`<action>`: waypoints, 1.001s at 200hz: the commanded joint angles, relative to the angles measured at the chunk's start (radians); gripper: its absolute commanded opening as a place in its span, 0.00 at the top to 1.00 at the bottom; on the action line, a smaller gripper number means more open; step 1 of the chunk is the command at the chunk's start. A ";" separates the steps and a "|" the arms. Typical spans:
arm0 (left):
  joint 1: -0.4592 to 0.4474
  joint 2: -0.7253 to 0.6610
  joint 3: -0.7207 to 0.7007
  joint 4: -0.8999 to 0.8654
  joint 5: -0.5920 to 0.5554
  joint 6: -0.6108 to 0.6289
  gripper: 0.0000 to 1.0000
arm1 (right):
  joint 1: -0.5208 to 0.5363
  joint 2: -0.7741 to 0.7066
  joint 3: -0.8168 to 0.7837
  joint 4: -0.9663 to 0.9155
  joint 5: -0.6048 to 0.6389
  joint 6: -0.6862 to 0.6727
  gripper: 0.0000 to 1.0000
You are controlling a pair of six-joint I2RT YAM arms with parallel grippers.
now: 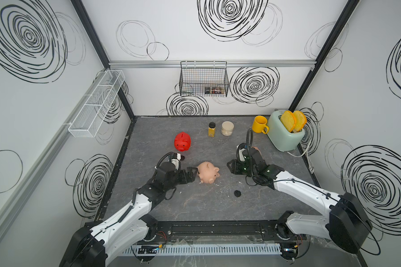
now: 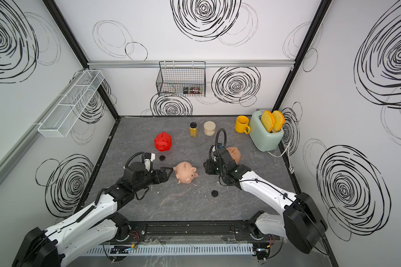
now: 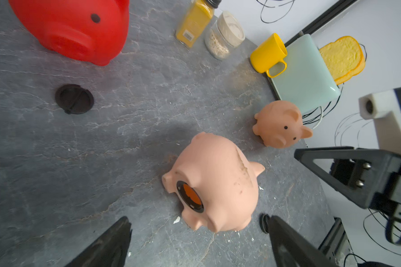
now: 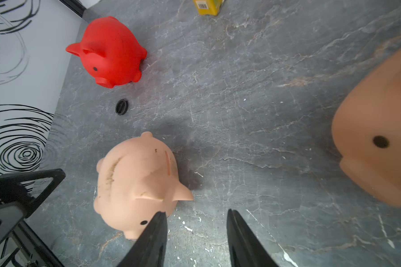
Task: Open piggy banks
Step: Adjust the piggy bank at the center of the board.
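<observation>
Lying on its side mid-table (image 1: 195,208), the pink pig (image 1: 208,172) has its belly hole (image 3: 190,196) open: a black ring w/ orange showing inside. The hole faces the left gripper (image 1: 192,174), whose jaws stand apart just beside the pig's rear, holding nothing. The right gripper (image 4: 196,213) sits on the pig's snout side, near it w/ a gap btwn them. Its jaws are also apart, w/ bare table btwn the fingers. The red pig (image 1: 182,142) stands upright toward the back left, belly hidden, & a black plug (image 2: 162,158) lies flat just beside it on the near side. A second black plug (image 1: 237,193) lies alone toward the front, right of the pink pig. The tan pig (image 2: 233,153) stands upright behind the right wrist, btwn arm & toaster (image 1: 284,136), partly covered by the arm in both top views; can't see its belly. Count: 3 pigs, 2 loose plugs. The back row has 2 jars: a spice jar (image 1: 211,129) w/ black cap & yellow powder inside, & next to it a clear jar (image 1: 227,128) w/ pale lid & pale flakes low in it. There is 1 yellow mug (image 1: 259,124) just beside the pale green toaster, which has 2 bread slices (image 1: 288,121) sticking out of its slots. On the back wall hangs a black wire basket (image 1: 204,79) w/ a few small dark items, too small to tell. On the left wall is a white mesh shelf (image 1: 95,104) w/ 3 compartments.
</observation>
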 commanded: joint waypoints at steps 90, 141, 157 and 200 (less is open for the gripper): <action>-0.045 0.119 0.011 0.147 0.025 -0.048 0.04 | -0.004 0.347 0.186 -0.023 -0.113 -0.020 0.55; -0.045 0.197 0.007 0.195 0.027 -0.071 0.04 | 0.004 0.336 0.152 0.002 -0.157 -0.019 0.56; -0.045 0.220 0.010 0.217 0.042 -0.076 0.04 | 0.010 0.336 0.149 0.003 -0.170 -0.022 0.56; -0.047 0.245 0.021 0.251 0.065 -0.059 0.04 | 0.014 0.343 0.150 0.010 -0.171 -0.020 0.56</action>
